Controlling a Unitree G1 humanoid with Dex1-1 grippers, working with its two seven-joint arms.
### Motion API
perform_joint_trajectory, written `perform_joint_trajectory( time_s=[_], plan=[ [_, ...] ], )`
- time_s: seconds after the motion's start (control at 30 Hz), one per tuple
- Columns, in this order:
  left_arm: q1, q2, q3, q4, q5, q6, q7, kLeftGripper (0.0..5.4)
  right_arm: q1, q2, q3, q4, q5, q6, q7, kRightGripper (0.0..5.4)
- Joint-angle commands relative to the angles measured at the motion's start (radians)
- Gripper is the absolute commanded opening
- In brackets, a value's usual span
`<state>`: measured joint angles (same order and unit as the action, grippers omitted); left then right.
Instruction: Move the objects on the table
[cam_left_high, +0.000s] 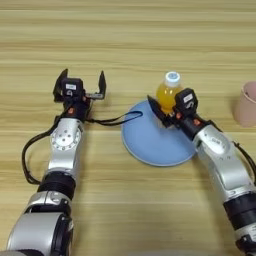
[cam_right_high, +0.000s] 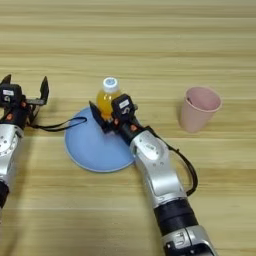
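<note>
Here, one bottle, one cup, one plate — two grippers.

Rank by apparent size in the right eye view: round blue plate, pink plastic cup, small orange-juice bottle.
1. Round blue plate, clearly largest.
2. Pink plastic cup.
3. Small orange-juice bottle, partly hidden by the right gripper, so close to the cup.

1. The plate lies on the desk, about mid-width.
2. The bottle stands at the plate's far rim, the right end effector around it.
3. The cup stands upright toward the desk's right edge.
4. The left end effector is left of the plate.
</note>
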<state>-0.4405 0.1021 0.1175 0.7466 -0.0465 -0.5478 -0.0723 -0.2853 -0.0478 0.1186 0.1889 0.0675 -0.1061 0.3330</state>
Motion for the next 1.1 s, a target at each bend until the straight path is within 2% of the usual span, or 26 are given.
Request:
perform_joint_trajectory(
  time_s=[0.03,0.27,0.43,0.8,1.1],
  plan=[
    [0.002,0.010,0.004,0.002,0.002,0.000,0.000,5.40,-0.094,-0.019,-0.080,-0.007,0.023,-0.045,-0.043,3.40],
    [0.001,0.011,0.004,0.005,0.001,0.000,-0.002,5.40,-0.165,-0.054,-0.185,0.127,0.020,-0.096,-0.130,3.40],
    [0.001,0.013,0.006,0.007,-0.001,0.000,-0.005,5.40,-0.205,-0.063,-0.217,0.259,0.010,-0.142,-0.168,3.40],
    [-0.002,0.014,0.012,0.014,-0.002,0.000,-0.008,5.40,-0.282,-0.061,-0.217,0.565,-0.022,-0.278,-0.193,3.40],
    [0.000,0.013,0.016,0.011,-0.002,-0.002,-0.010,5.40,-0.305,-0.061,-0.217,0.651,-0.027,-0.326,-0.194,3.40]
  ],
)
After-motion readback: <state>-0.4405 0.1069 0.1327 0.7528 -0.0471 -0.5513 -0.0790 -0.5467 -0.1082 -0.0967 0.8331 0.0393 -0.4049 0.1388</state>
